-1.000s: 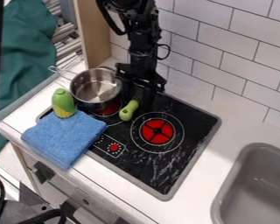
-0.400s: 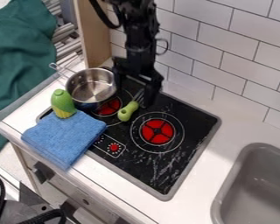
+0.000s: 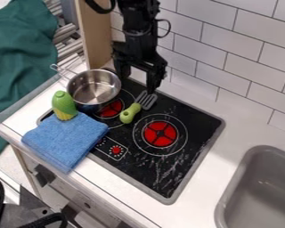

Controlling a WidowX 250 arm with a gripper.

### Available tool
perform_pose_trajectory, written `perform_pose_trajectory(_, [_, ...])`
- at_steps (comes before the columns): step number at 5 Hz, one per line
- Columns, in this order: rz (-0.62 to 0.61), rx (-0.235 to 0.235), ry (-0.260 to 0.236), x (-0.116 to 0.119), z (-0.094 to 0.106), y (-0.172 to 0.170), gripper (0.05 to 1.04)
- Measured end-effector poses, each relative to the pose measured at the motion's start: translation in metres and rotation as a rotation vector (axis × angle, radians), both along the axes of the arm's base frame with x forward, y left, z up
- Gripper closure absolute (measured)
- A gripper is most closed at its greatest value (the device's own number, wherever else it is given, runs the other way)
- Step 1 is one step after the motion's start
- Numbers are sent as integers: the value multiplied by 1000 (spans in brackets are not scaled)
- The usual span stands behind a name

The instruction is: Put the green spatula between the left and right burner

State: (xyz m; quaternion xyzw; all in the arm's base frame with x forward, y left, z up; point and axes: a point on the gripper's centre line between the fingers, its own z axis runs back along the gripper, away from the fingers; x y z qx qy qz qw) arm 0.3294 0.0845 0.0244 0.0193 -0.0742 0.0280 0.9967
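Note:
The black gripper (image 3: pixel 137 83) hangs over the back edge of the stove, its two fingers spread wide with nothing held between them. Below it the green spatula (image 3: pixel 130 113) lies on the black stovetop, its slotted grey head toward the back and its green handle toward the front. It rests between the left burner (image 3: pixel 111 108), partly covered by the pot, and the right burner (image 3: pixel 160 133).
A metal pot (image 3: pixel 94 89) stands over part of the left burner. A green and yellow toy (image 3: pixel 64 106) is beside a folded blue cloth (image 3: pixel 66 139) at the stove's left. The grey sink (image 3: pixel 258 187) is at right.
The gripper has risen and moved back from the spatula, uncovering its slotted head. The pot has shifted slightly left and now shows more of the left burner.

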Motion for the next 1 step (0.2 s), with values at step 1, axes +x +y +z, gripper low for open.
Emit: perform_pose_trajectory(1, [3, -3, 4, -4, 4, -1, 79])
